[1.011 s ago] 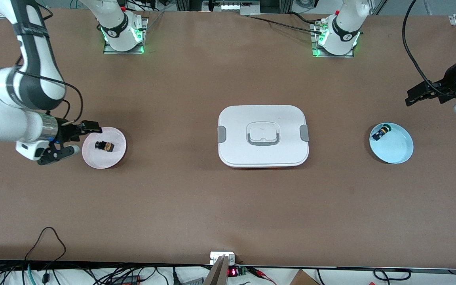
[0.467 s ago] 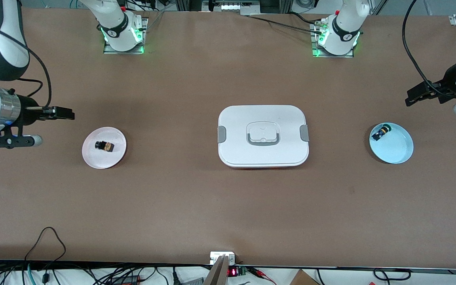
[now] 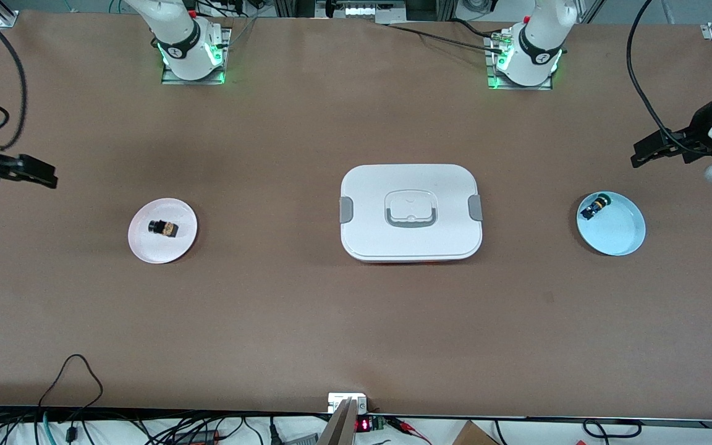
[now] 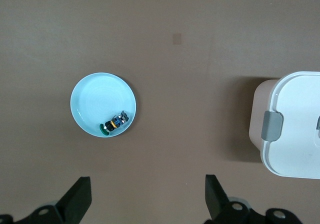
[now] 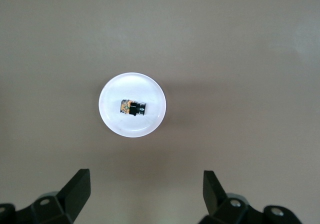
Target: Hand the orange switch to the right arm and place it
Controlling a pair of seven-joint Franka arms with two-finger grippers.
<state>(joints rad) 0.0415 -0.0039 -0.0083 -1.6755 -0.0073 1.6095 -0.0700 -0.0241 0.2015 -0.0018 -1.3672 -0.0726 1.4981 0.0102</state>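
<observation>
Right pincer (image 3: 38,175), spread and empty, hangs high over the desk, apart from the small black-and-orange switch (image 3: 164,228) lying on the round pink plate (image 3: 146,247). Left pincer (image 3: 640,154), also spread, waits above the blue plate (image 3: 625,238). Judging by this, the placing looks done.

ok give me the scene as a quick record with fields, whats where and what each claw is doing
orange switch: lying on the pink plate, toward the right arm's end
green-capped part: in the blue plate, toward the left arm's end
white lidded box: mid-table, lid on
right claw: open, empty, up over bare table beside the pink plate
left claw: open, empty, waiting near the blue plate
</observation>
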